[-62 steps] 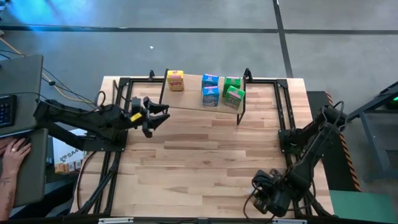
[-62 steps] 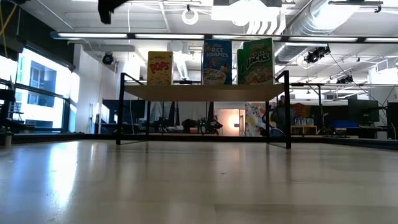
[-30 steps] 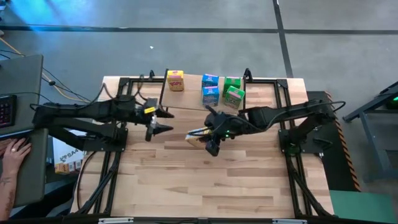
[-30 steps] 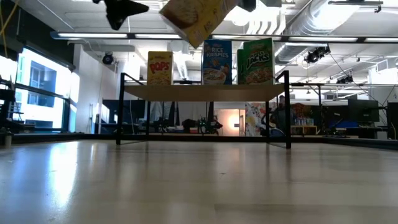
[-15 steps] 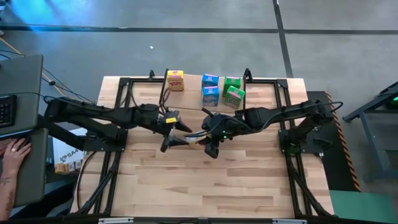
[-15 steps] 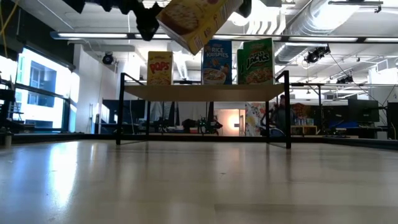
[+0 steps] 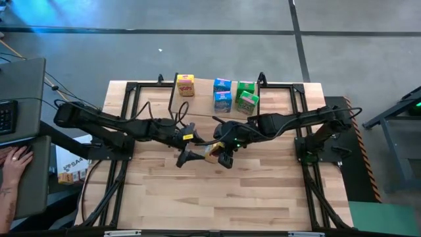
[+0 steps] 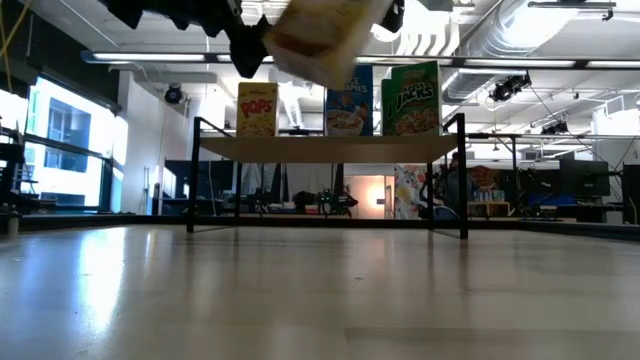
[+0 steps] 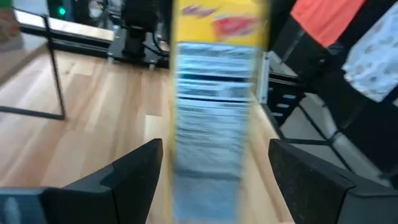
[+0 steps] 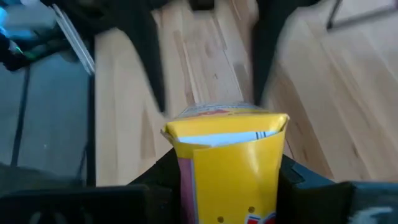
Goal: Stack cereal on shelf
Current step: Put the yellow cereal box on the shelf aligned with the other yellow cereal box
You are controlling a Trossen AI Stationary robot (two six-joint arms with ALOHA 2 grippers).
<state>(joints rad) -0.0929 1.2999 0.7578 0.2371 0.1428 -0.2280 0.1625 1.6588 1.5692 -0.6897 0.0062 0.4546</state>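
Between my two grippers, above the middle of the pale plank wooden table (image 7: 197, 191), hangs a small yellow cardboard cereal box (image 10: 227, 163). My right gripper (image 7: 222, 150) pinches it by one end, a dark finger pressed on each side, and the box tilts in the air well clear of the table top. From table height it shows as a slanted yellow box (image 8: 325, 30) high above the boards.

My left gripper (image 7: 192, 154) reaches in from the other side with its jaws spread wide. The free end of the box stands in the gap between my left fingers (image 9: 127, 177), and I cannot tell whether either finger touches the cardboard.

Farther back, along the far edge of the table, stands the low shelf with a light wood plank top and thin black metal legs (image 8: 330, 148). On it, upright, are a second small yellow cereal box (image 7: 185, 85) toward the left end, two blue cereal boxes (image 7: 222, 94) close together one behind the other, and just beside them two green cereal boxes (image 7: 247, 97), the nearer one turned a little askew.
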